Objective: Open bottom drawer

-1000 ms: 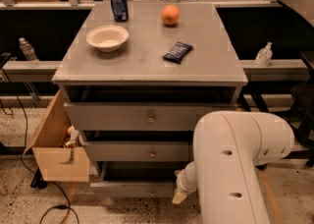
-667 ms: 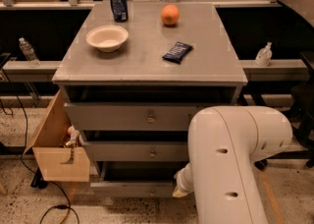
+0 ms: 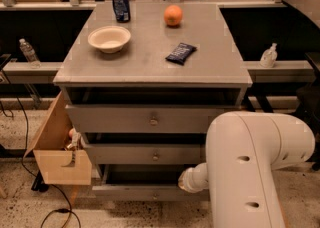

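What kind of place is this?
Probably a lab or test space: a grey drawer cabinet staged with bowl, can and orange, cardboard box beside it. The gripper sits low at the bottom drawer.

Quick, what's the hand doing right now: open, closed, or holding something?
The hand: cannot be told. It sits low at the front of the bottom drawer, right of the knob, largely hidden behind the white arm.

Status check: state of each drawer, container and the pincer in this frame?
bottom drawer: pulled partly out
middle drawer: looks shut
top drawer: looks shut
can: upright
bowl: upright, empty
cardboard box: open
pincer: at bottom drawer's right end
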`<state>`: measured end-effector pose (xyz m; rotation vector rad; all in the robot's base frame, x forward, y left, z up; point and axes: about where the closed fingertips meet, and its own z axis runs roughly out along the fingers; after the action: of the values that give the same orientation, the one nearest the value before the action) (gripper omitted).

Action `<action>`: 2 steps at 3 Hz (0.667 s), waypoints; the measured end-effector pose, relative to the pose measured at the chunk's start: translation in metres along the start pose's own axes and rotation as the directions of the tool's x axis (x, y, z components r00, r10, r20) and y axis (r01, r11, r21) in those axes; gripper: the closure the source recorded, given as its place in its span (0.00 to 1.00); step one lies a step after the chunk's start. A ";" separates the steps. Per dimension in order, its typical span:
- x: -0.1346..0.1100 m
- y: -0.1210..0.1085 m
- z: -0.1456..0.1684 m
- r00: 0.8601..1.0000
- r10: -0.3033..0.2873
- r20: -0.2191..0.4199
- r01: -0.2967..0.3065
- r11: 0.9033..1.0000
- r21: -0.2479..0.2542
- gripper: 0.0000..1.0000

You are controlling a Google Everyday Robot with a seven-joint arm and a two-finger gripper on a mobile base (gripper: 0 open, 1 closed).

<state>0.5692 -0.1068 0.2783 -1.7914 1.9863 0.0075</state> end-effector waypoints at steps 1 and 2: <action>0.002 -0.017 0.006 1.000 -0.019 0.012 0.019 0.999 0.036 1.00; 0.007 -0.033 0.020 1.000 -0.026 -0.009 0.026 0.998 0.053 1.00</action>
<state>0.6066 -0.1122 0.2677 -1.7867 1.9507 -0.0608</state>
